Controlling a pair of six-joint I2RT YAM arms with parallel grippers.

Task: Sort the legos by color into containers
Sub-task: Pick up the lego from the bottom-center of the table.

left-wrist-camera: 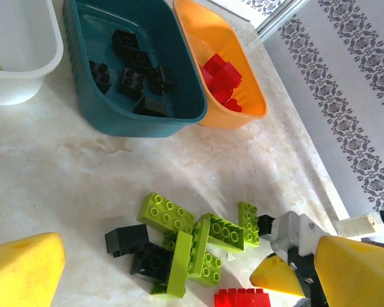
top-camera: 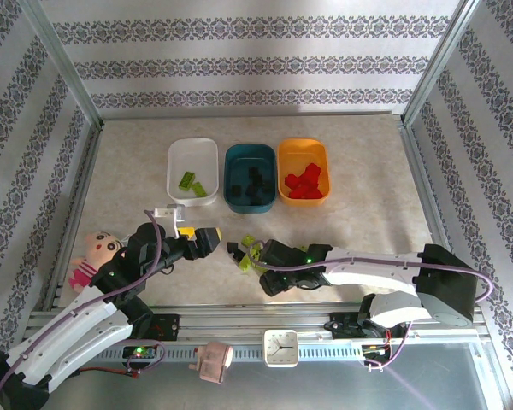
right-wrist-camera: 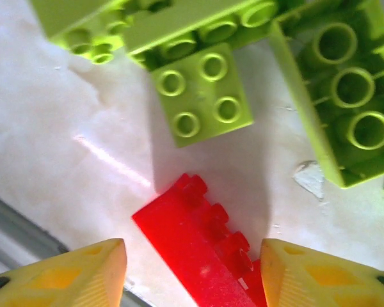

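So, we're hovering the left gripper (top-camera: 212,239) wide open left of the pile (left-wrist-camera: 192,243) (top-camera: 236,253), and we're straddling the red brick (right-wrist-camera: 179,224) beside the lime bricks (right-wrist-camera: 201,93) with the right gripper spread, probably pinching this light, stiff, slick plastic across its long sides.

The pale marbled surface (top-camera: 368,213) carries three tubs in a row toward its far edge, close side by side: a white tub (top-camera: 192,158) leftmost, a teal tub (top-camera: 250,162) in the middle, an orange tub (top-camera: 303,151) rightmost; near the near edge, about midway, lies a loose heap of green bricks (left-wrist-camera: 198,236) with black bricks (left-wrist-camera: 127,240) against it and a red brick (left-wrist-camera: 242,297) just beside; a doll (top-camera: 94,256) lies at the left edge.
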